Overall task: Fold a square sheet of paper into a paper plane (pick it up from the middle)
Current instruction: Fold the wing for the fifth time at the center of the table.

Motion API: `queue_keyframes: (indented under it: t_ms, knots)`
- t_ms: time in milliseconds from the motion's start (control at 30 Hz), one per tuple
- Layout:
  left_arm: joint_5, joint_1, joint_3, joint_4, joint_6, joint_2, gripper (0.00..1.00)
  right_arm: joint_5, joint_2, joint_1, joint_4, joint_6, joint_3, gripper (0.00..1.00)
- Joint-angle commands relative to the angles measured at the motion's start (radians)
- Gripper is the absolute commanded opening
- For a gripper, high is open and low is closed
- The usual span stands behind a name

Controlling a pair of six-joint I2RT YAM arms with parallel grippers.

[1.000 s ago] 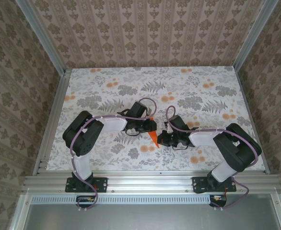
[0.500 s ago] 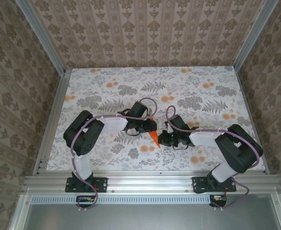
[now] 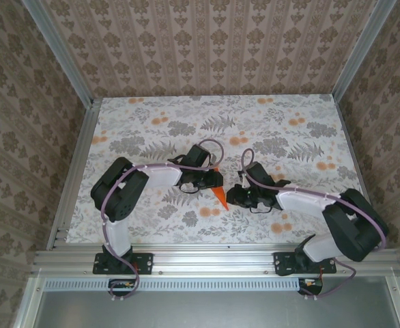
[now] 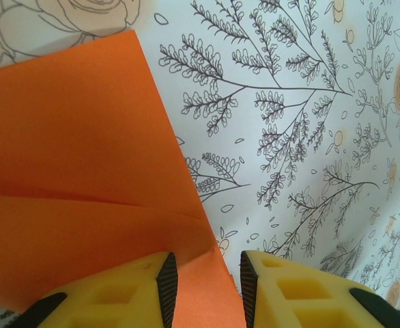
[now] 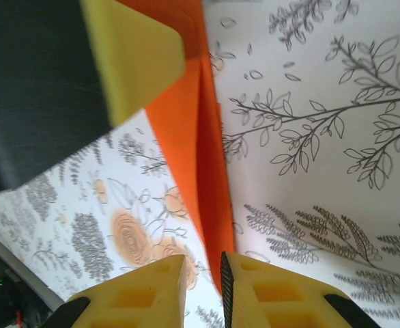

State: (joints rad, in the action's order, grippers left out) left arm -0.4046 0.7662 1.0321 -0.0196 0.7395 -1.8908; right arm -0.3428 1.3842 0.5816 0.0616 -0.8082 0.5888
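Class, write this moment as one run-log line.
stage: folding | orange paper: creased | left gripper: open, over paper edge | right gripper: jaws slightly apart around folded edge

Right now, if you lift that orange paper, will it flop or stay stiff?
The orange paper looks thin, so it is probably floppy and very light. Its folded layers may stiffen it along the crease. It would likely slide on the flat table.

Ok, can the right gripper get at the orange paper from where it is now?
Probably yes. The folded edge of the paper runs into the gap between the slightly parted fingers of the right gripper, nothing in between. The left gripper sits further up the paper, clear of that end.
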Motion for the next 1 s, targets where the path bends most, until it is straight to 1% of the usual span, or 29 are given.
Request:
queue_keyframes:
  t_ms: [0,133,233,467,633,967]
  knots:
    - [0.029,0.001,0.004,-0.069,-0.022,-0.053,0.34,0.022,-0.068,-0.008,0.043,0.019,0.026,0.20]
    - [0.024,0.001,0.006,-0.068,-0.023,-0.057,0.34,-0.108,-0.037,-0.005,-0.047,0.006,0.043,0.09]
    - [0.023,0.001,0.009,-0.072,-0.025,-0.055,0.34,-0.162,0.031,0.007,-0.082,-0.004,0.072,0.06]
    - [0.021,0.001,0.010,-0.077,-0.027,-0.055,0.34,-0.142,0.159,-0.002,-0.052,-0.016,0.121,0.05]
    - [0.016,0.001,0.009,-0.076,-0.030,-0.056,0.34,-0.182,0.221,-0.018,-0.095,-0.039,0.112,0.05]
    - [0.010,0.001,0.009,-0.076,-0.034,-0.056,0.34,-0.263,0.255,-0.066,-0.117,-0.054,0.125,0.06]
